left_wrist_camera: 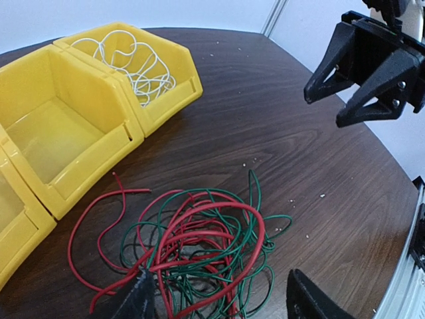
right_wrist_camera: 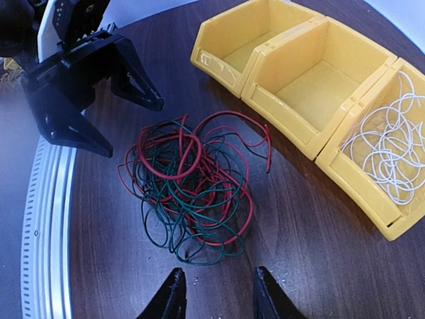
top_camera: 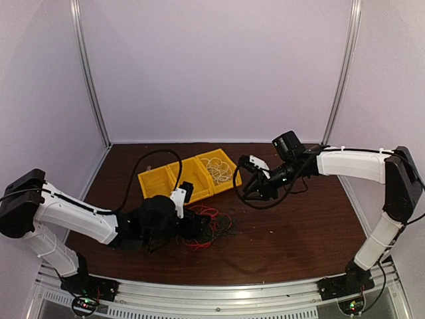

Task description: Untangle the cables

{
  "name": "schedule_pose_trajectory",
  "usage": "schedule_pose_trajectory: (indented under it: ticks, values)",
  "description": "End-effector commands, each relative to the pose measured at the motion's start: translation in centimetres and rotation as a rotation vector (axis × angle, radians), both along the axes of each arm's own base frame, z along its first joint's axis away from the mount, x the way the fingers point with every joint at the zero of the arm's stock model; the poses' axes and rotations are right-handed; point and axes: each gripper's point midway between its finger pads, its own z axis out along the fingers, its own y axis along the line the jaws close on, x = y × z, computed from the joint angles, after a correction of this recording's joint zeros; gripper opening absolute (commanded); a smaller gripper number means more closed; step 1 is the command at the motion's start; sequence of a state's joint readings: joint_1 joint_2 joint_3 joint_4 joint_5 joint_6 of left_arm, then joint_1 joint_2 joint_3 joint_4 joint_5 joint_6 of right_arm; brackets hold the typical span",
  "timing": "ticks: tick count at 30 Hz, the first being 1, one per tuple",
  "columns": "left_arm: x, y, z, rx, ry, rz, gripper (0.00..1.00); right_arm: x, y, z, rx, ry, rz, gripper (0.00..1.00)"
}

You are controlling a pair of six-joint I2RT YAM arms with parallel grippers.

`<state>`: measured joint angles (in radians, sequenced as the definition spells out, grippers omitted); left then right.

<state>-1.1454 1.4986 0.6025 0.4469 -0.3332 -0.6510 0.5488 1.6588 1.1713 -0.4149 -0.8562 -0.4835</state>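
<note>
**RED-GREEN TANGLE: BOTH TOOLS POSITIONED, NOTHING GRIPPED**

**1. Cable location.** The tangle [right_wrist_camera: 189,193] lay on the surface [right_wrist_camera: 319,252]. In the top view it sat at 6 o'clock of the row of bins [right_wrist_camera: 319,93], apart from them. It consisted of the red cable [left_wrist_camera: 219,205] and the green cable [left_wrist_camera: 255,193], looped through each other many times. The white cable [right_wrist_camera: 388,156] lay alone in the end bin [right_wrist_camera: 355,174], at the 3 o'clock end of the row. Judged from this, that cable was already sorted. The other two bins showed nothing inside.

**2. Left tool.** The left tool [left_wrist_camera: 222,302] stood at 9 o'clock of the tangle, low over the surface. Its jaws were wide and held nothing. In its wrist view the two fingers flanked the near edge of the tangle, a placement that suited a grab into the mass. Whether either finger touched a strand could not be told.

**3. Right tool.** The right tool [right_wrist_camera: 219,299] hung above the surface at 2 o'clock of the tangle, beside the end bin. Its jaws stood at a moderate gap with nothing between them. This height probably served to keep the whole tangle in its camera and the arm out of the left tool's path.

**4. Next step (judgement).** One tool would need to pin the mass while the other drew out one colour. The free red end at 12 o'clock of the tangle offered the plainest start. Closing on both colours would likely drag the whole mass.
</note>
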Motion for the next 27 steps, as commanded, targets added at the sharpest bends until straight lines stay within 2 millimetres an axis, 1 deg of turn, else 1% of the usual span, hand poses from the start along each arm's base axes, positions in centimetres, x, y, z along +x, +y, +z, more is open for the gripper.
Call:
schedule_pose_trajectory:
  ticks: [1,4,7,8,10,12,14,16,19,23,27]
  values:
    - [1.1,-1.8,1.8,-0.106,0.006,-0.049,0.67,-0.7,0.5,-1.1,-0.021,-0.013,0.055,0.38]
    - [1.5,-2.1,1.0,-0.103,0.03,-0.068,0.61,-0.5,1.0,-1.9,-0.035,0.024,0.038,0.39]
    - [1.7,-2.3,0.7,-0.101,0.04,-0.079,0.57,-1.2,1.8,-2.5,-0.053,0.014,0.058,0.4]
    - [1.6,-2.4,0.9,-0.104,0.037,-0.088,0.58,-1.4,2.1,-3.0,-0.068,0.003,0.063,0.41]
    - [1.4,-2.4,1.0,-0.099,0.037,-0.099,0.63,-1.7,2.5,-3.7,-0.094,-0.006,0.072,0.41]
    - [1.4,-2.0,1.0,-0.084,0.039,-0.085,0.65,-1.9,2.9,-3.9,-0.102,-0.012,0.085,0.41]
    - [1.3,-1.2,0.9,-0.072,0.043,-0.069,0.66,-2.1,3.5,-3.5,-0.101,-0.037,0.095,0.42]
    - [1.2,0.0,0.8,-0.065,0.053,-0.041,0.66,-2.1,4.1,-3.2,-0.128,-0.106,0.104,0.42]
    - [0.8,2.4,0.4,-0.076,0.068,0.006,0.67,-0.8,4.9,-2.9,-0.206,-0.243,0.08,0.41]
    - [0.3,5.2,0.4,-0.099,0.065,0.073,0.68,-0.8,6.4,-2.0,-0.238,-0.351,0.117,0.41]
    - [0.2,7.1,0.7,-0.132,0.058,0.129,0.68,-1.5,7.7,-2.7,-0.297,-0.396,0.173,0.41]
